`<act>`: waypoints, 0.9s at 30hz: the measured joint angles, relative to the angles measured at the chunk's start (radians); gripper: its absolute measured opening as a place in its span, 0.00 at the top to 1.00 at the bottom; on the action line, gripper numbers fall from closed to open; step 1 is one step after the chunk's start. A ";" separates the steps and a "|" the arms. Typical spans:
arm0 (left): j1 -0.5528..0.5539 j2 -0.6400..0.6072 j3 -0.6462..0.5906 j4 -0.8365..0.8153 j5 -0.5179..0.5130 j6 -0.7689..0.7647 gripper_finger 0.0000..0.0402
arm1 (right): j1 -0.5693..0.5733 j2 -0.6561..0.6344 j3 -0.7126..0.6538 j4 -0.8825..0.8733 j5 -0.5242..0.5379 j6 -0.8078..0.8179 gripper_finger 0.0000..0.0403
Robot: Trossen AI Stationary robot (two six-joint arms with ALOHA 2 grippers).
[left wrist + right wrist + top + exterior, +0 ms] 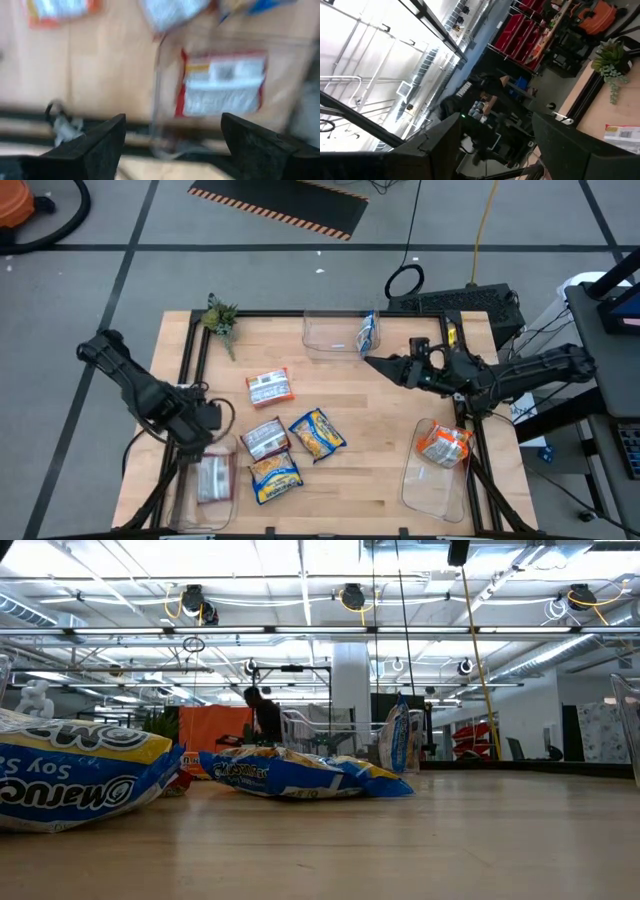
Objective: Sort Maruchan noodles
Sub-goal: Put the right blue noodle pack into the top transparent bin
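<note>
Packets of Maruchan noodles [283,440]: you have four loose in a cluster left of the tabletop's [380,470] centre, two white-and-red and two blue-and-yellow. Your left gripper [172,137] hangs over the clear bin [205,485] at the front left corner, fingers spread wide and empty, above the white-and-red packet [222,85] lying inside. Your right gripper [372,363] sits open, holding nothing, near the back-edge bin [325,335] with a blue packet [368,332]. An orange packet [443,445] lies in the front right bin [425,485].
</note>
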 joint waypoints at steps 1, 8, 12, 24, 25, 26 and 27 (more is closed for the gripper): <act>0.002 -0.007 0.026 0.010 -0.018 0.000 0.18 | 0.000 0.006 0.000 0.005 -0.001 0.000 0.41; 0.043 -0.010 0.169 0.007 -0.171 -0.053 0.18 | 0.000 0.043 0.000 0.023 -0.006 0.003 0.41; 0.085 -0.011 0.190 0.008 -0.178 -0.034 0.18 | 0.012 0.074 0.001 0.025 -0.017 0.024 0.41; 0.240 -0.010 0.190 0.163 -0.182 0.170 0.18 | 0.079 0.388 0.392 -0.456 -0.123 -0.012 0.41; 0.254 -0.010 0.190 0.173 -0.182 0.180 0.18 | 0.079 0.417 0.424 -0.514 -0.146 -0.030 0.41; 0.269 -0.010 0.190 0.180 -0.182 0.188 0.18 | 0.079 0.441 0.450 -0.557 -0.171 -0.056 0.41; 0.283 -0.010 0.190 0.184 -0.182 0.193 0.18 | 0.079 0.464 0.470 -0.586 -0.189 -0.091 0.41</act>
